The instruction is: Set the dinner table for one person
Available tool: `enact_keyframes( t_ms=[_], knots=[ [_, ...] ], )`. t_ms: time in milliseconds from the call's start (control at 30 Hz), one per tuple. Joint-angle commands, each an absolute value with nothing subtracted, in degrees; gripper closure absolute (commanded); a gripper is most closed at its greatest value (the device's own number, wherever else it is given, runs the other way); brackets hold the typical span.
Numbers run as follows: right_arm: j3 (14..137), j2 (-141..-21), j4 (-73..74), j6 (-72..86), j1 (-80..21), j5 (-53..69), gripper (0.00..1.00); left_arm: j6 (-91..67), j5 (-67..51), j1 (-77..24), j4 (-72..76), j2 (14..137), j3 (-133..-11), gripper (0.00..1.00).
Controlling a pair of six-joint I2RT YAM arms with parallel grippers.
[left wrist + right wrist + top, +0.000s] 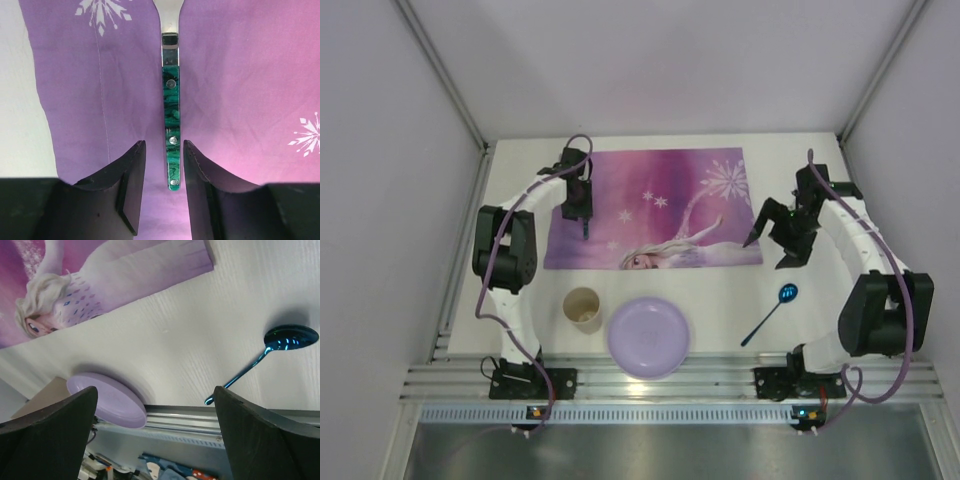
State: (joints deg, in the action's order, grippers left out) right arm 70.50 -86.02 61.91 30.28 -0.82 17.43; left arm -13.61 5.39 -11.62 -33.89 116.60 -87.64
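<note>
A fork (171, 125) with a green marbled handle lies flat on the purple placemat (655, 205), which rests on the white dinner table (720, 300). My left gripper (582, 212) hovers over the placemat's left part. In the left wrist view this gripper (164, 144) is open, its fingertips on either side of the handle's end without touching it. My right gripper (760, 235) is open and empty by the placemat's right edge, and it also shows in the right wrist view (155, 390). A blue spoon (775, 310) lies on the table at the right.
A tan cup (583, 308) and a lilac plate (648, 336) stand near the table's front edge, below the placemat. The plate (107, 397) and the spoon (280, 342) also show in the right wrist view. Grey walls close in the left, back and right sides.
</note>
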Motion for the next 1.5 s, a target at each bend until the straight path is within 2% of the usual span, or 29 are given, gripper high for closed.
enact_keyframes(
  t_ms=[0,233,633,733,833,933,967,1067,1233,1400,1467],
  knots=[
    [68.04,-80.95,60.12,31.9,-0.44,11.26,0.0,-13.8,6.5,-11.43,-34.63,111.62,-89.73,0.59],
    [56.62,-77.7,57.05,35.5,-0.44,3.53,0.0,-15.2,4.49,-11.43,-35.68,108.2,-91.41,0.61],
    [46.95,-75.94,52.22,40.77,1.67,-2.11,0.04,-16.17,0.97,-11.6,-35.51,101.69,-87.63,0.64],
    [41.68,-75.76,48.62,41.74,1.58,-1.58,0.12,-16.26,0.62,-11.51,-35.16,101.25,-87.27,0.64],
    [40.43,-76.81,45.89,41.84,1.58,-2.8,0.26,-16.43,0.35,-11.51,-35.24,101.07,-87.19,0.65],
    [39.73,-78.13,43.87,41.92,1.58,-4.47,0.44,-16.52,0.35,-11.51,-35.07,101.34,-87.01,0.65],
    [39.55,-78.83,43.25,41.92,1.67,-4.66,0.55,-16.52,0.35,-11.51,-34.98,101.34,-87.01,0.65],
    [39.55,-80.93,42.01,42.01,1.67,-5.27,0.71,-16.52,0.35,-11.51,-34.72,101.16,-86.49,0.65],
    [39.64,-84.11,40.87,41.4,1.67,-7.9,0.77,-16.08,0.7,-11.6,-34.28,100.46,-85.43,0.65],
    [39.46,-88.24,38.94,40.43,1.58,-9.05,0.9,-15.56,1.93,-11.51,-34.1,99.84,-84.82,0.65],
    [39.55,-90.26,38.24,39.73,1.67,-8.97,0.99,-15.38,2.2,-11.51,-34.1,99.76,-84.81,0.65]
  ],
)
